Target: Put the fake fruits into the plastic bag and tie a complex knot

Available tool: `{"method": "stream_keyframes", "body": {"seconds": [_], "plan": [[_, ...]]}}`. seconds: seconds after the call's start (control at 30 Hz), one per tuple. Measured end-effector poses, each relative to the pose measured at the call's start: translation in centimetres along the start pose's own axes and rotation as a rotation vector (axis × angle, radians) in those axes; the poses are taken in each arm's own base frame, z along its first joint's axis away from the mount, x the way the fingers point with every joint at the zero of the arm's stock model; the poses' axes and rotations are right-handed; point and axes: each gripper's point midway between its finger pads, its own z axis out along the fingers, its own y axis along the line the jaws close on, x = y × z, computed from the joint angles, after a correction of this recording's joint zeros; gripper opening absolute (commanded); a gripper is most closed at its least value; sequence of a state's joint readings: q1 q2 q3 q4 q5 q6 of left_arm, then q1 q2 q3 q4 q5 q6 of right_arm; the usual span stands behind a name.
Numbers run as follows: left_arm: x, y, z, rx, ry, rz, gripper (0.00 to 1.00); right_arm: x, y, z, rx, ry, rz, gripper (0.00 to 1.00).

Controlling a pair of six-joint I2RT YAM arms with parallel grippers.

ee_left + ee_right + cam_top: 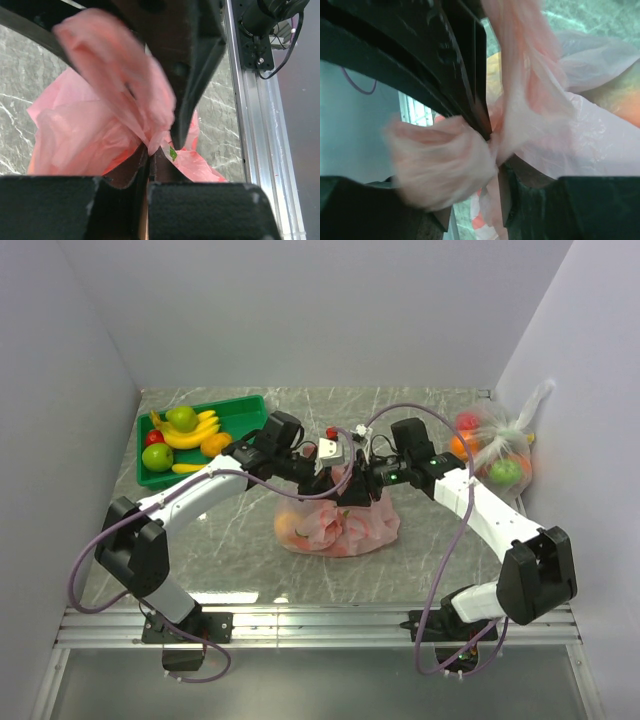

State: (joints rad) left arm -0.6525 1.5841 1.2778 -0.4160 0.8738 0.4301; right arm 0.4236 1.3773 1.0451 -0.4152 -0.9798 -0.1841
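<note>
Mid-bench (300, 580): pink plastic bag (345, 528), fake fruits (296, 528) showing thru inside. L gripper (149, 150) pinched tight on bag's twisted top. R gripper (485, 175) jaws parted, blurred pink handle bunch btwn them.

I can read no text, label, brand, number or sign in any of my three camera views; nothing shown carries legible writing.
</note>
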Motion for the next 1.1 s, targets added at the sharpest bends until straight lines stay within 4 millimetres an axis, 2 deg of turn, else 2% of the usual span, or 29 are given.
{"method": "stream_keyframes", "body": {"seconds": [0.2,0.3,0.33,0.43,0.47,0.57,0.6,0.73,0.8,0.97,1.1], "plan": [[0.2,-0.1,0.0,0.008,0.006,-0.007,0.09,0.2,-0.3,0.4,-0.007,0.014,-0.01,0.28],[0.3,-0.2,-0.1,0.009,0.015,0.005,0.16,0.4,-0.3,0.4,-0.009,0.022,-0.016,0.13],[0.3,-0.2,-0.2,0.01,0.018,0.012,0.19,0.6,-0.2,0.4,-0.011,0.026,-0.015,0.0],[0.5,-0.5,-0.4,0.027,0.035,0.035,0.33,0.6,-0.3,0.4,-0.008,0.028,-0.025,0.0],[0.8,-0.7,-0.5,0.035,0.046,0.044,0.41,0.6,-0.3,0.4,-0.008,0.028,-0.028,0.0],[1.7,-1.3,-0.7,0.056,0.08,0.049,0.52,0.6,-0.4,0.4,-0.008,0.028,-0.034,0.0],[2.0,-1.4,-0.8,0.059,0.091,0.05,0.53,0.6,-0.4,0.4,-0.008,0.028,-0.035,0.0],[2.3,-1.9,-1.3,0.051,0.106,0.05,0.52,0.6,-0.4,0.4,-0.009,0.026,-0.037,0.0],[2.1,-2.1,-1.8,0.032,0.104,0.055,0.48,0.6,-0.3,0.4,-0.01,0.026,-0.037,0.0],[0.7,-1.8,-2.4,-0.017,0.065,0.075,0.28,0.5,-0.2,0.4,-0.018,0.024,-0.037,0.0],[0.1,-1.1,-1.8,-0.028,0.041,0.051,0.19,0.5,-0.1,0.4,-0.021,0.024,-0.037,0.0]]}}
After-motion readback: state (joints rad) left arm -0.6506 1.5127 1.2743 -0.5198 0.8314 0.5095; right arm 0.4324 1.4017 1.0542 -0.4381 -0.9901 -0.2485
